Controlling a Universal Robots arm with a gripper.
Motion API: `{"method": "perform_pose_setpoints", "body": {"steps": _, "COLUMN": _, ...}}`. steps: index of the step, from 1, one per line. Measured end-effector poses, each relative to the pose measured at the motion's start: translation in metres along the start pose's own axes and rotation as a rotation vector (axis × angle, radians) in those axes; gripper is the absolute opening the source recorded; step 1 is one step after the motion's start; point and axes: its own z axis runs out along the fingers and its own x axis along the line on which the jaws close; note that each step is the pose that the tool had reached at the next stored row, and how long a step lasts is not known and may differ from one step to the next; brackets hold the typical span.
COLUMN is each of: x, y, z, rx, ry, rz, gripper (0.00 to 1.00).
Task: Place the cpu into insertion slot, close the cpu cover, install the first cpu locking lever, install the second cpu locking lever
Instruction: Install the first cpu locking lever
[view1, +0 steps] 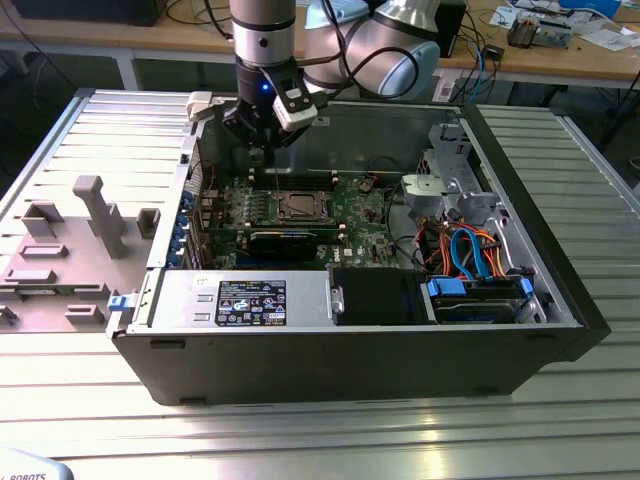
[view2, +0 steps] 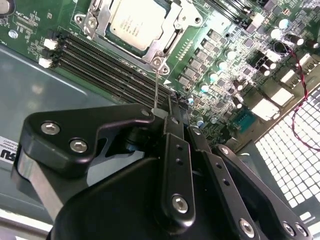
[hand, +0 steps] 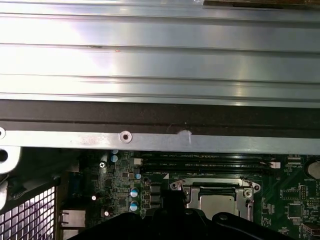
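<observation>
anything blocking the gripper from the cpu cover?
Nothing visible. In the second wrist view the gripper sits at the end of a thin lever running to the cpu cover, closed over the cpu.

The arm (view1: 262, 40) reaches straight down from above, its gripper (view1: 262, 152) pointing downward with the fingers (view2: 172, 145) drawn together around a thin wire.

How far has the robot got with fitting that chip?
The small square silver-topped chip sits in place, with the silver metal frame plate lying down around it. The black hand is at a thin wire lever standing up from the frame's corner; it is not yet locked down.
</observation>
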Motion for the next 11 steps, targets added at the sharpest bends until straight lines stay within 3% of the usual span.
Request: {"method": "perform_pose_setpoints", "body": {"steps": 11, "x": -0.0032, "y": -0.0001, "z": 0.0007, "rx": 0.0001, "ry": 0.0, "rz": 0.0, "gripper": 0.11}}
